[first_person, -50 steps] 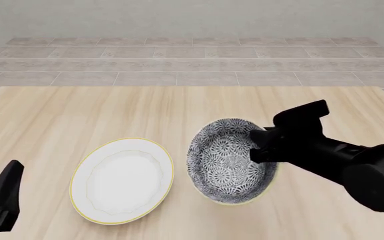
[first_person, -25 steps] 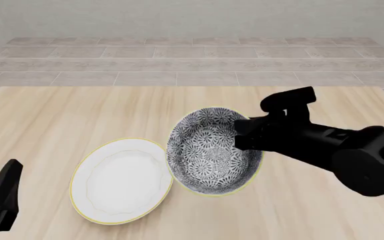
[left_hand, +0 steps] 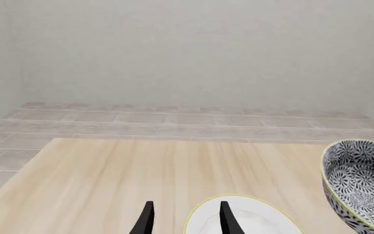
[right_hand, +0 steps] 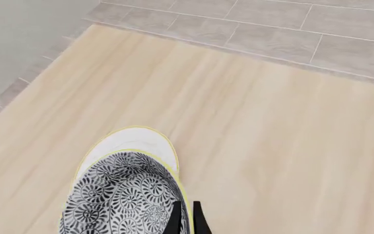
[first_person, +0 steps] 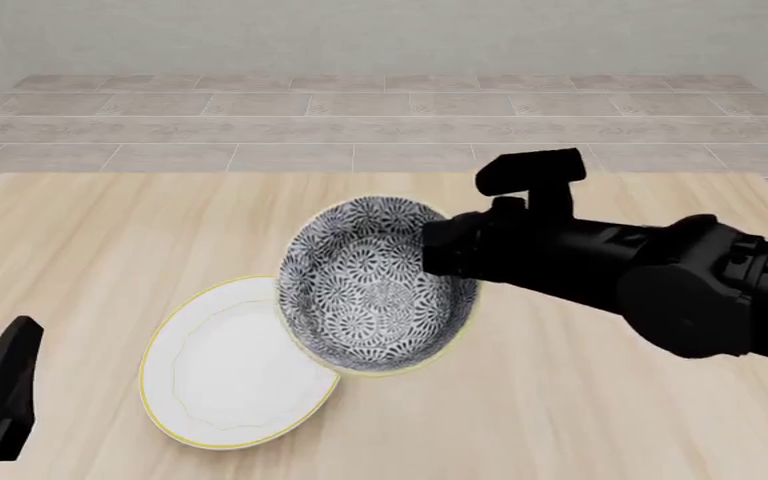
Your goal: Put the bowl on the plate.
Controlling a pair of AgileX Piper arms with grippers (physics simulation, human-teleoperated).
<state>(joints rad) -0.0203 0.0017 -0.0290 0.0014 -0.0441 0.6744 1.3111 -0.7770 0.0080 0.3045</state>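
Black fingers of the right gripper [right_hand: 185, 218] were pinching the bowl's [first_person: 373, 290] rim, one inside and one outside; only the right wrist view showed that. The front view showed the bowl lifted, tilted, overlapping the plate's [first_person: 217, 385] right edge. The left gripper [left_hand: 185, 219] sat low with fingers spread, holding nothing. No writing anywhere.

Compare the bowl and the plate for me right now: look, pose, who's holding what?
The bowl is deep with a dense black-and-white floral pattern; the plate is flat and plain white. The bowl is lifted and tilted, gripped at its rim by the right end effector; the plate lies flat on the table, untouched. Both are round with thin yellow rims.
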